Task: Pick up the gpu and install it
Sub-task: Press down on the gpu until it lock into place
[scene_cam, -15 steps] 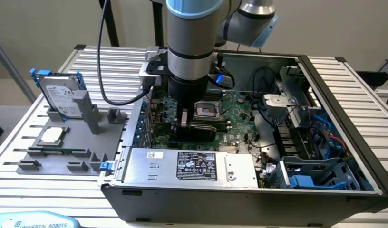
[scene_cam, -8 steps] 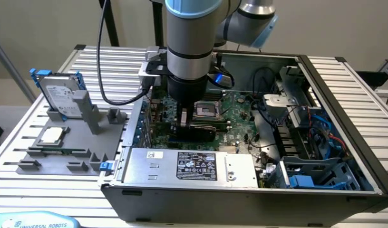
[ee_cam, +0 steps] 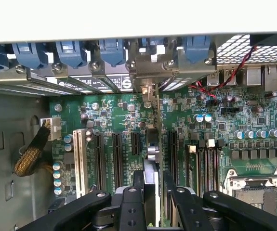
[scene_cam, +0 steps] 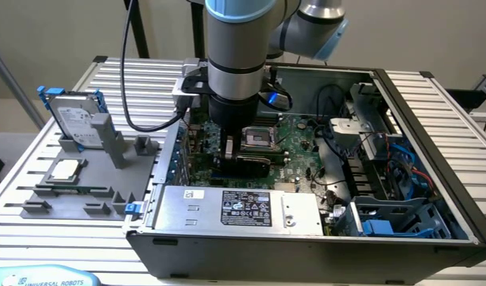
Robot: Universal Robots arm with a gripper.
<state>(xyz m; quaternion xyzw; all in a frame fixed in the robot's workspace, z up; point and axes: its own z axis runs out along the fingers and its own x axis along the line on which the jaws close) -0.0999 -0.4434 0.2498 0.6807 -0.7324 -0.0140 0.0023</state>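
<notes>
The gpu point(ee_cam: 151, 154) shows edge-on in the wrist view as a thin upright card. It stands over an expansion slot of the green motherboard point(ee_cam: 114, 108), and its silver end bracket point(ee_cam: 148, 91) reaches the case's rear slot openings. My gripper point(ee_cam: 152, 182) is shut on the card, one black finger point(ee_cam: 138, 185) pressed to each face. In the exterior view my gripper point(scene_cam: 229, 159) is low inside the open computer case point(scene_cam: 307, 244), over the motherboard's side toward the exterior view's left, next to the CPU socket point(scene_cam: 259, 138).
Black and white expansion slots point(ee_cam: 79, 154) flank the card. Blue slot latches point(ee_cam: 71, 50) line the case rear, and a braided cable point(ee_cam: 30, 156) lies nearby. Outside the case, a grey fixture holds a hard drive with blue rails point(scene_cam: 76, 119) and a CPU chip point(scene_cam: 66, 170). The power supply point(scene_cam: 243, 208) fills the near end of the case.
</notes>
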